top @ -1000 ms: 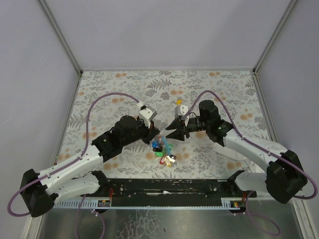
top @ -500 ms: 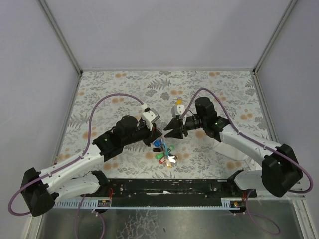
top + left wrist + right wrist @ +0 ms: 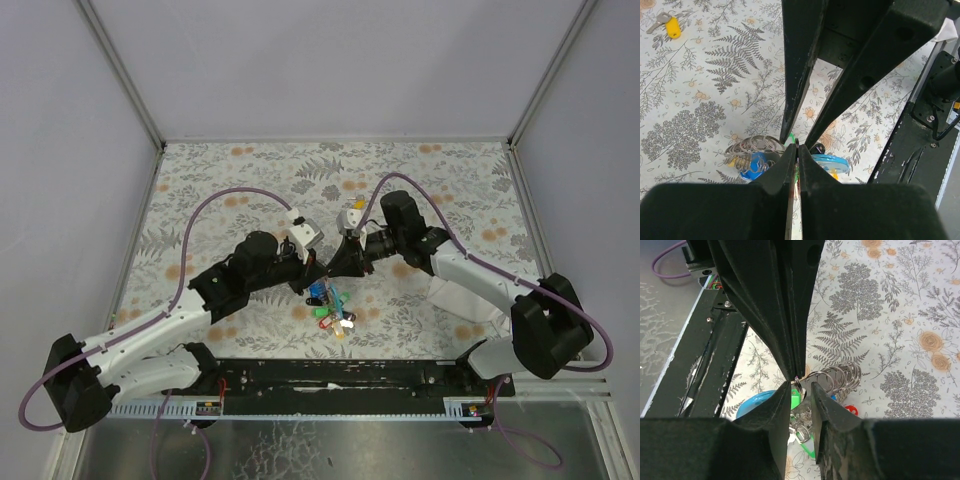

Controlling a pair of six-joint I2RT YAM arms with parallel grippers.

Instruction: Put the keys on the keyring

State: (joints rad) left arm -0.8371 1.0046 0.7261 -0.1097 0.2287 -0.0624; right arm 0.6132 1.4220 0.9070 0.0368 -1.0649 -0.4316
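The keys hang in a bunch of coloured heads below both grippers, just above the table. In the left wrist view, my left gripper is shut on the thin metal keyring at its tips. A stack of silver rings, a blue key head and the blue strap lie beneath. My right gripper meets it tip to tip, its jaws a narrow gap apart around the keyring. A green key head hangs behind. One loose yellow key lies apart on the table.
The floral tablecloth covers the table between grey walls. A black rail runs along the near edge beside the arm bases. Purple cables arc over both arms. The loose yellow key lies just beyond the right wrist.
My right gripper is still at the left gripper's tips, and its jaws have narrowed. My left gripper has shifted slightly right with the bunch.
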